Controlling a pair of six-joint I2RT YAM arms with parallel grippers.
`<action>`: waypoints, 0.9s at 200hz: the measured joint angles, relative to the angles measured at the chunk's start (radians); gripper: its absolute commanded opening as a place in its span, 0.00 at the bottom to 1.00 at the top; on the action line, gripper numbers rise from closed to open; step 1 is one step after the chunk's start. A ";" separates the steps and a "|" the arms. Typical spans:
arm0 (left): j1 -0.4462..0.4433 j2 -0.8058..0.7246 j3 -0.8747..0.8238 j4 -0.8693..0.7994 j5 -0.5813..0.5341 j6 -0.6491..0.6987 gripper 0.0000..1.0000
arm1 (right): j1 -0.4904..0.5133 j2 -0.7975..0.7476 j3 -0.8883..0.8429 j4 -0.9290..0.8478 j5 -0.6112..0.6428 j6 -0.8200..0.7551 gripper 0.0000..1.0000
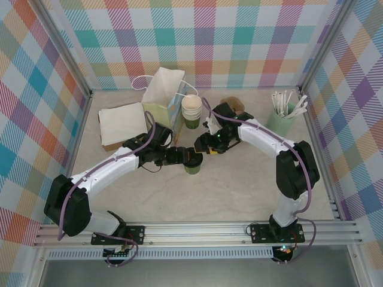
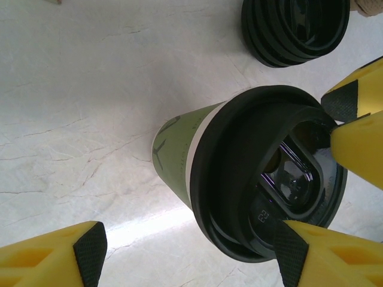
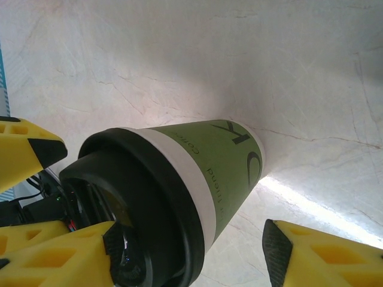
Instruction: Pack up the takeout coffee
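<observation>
The takeout coffee cup (image 1: 192, 165) stands upright on the table's middle, dark green wall, cream band, with its black lid (image 2: 251, 173) sitting on the rim. My left gripper (image 1: 183, 156) reaches it from the left and is open: in the left wrist view (image 2: 191, 258) one pad rests on the lid's top, the other hangs apart over bare table. My right gripper (image 1: 204, 147) comes from the right, open too; in the right wrist view (image 3: 197, 251) one pad lies on the lid (image 3: 137, 209), the other stands off the cup's wall (image 3: 221, 161).
A stack of nested cups (image 1: 191, 110) and a white-and-green paper bag (image 1: 163, 89) stand behind the cup. Flat white bags (image 1: 122, 122) lie at the left, a mint pot of white sticks (image 1: 281, 116) at the right. Spare black lids (image 2: 293, 27) are stacked nearby.
</observation>
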 measured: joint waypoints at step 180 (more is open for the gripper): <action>0.003 0.037 -0.024 0.068 0.001 0.004 0.72 | 0.000 0.035 0.045 -0.090 -0.005 -0.008 0.48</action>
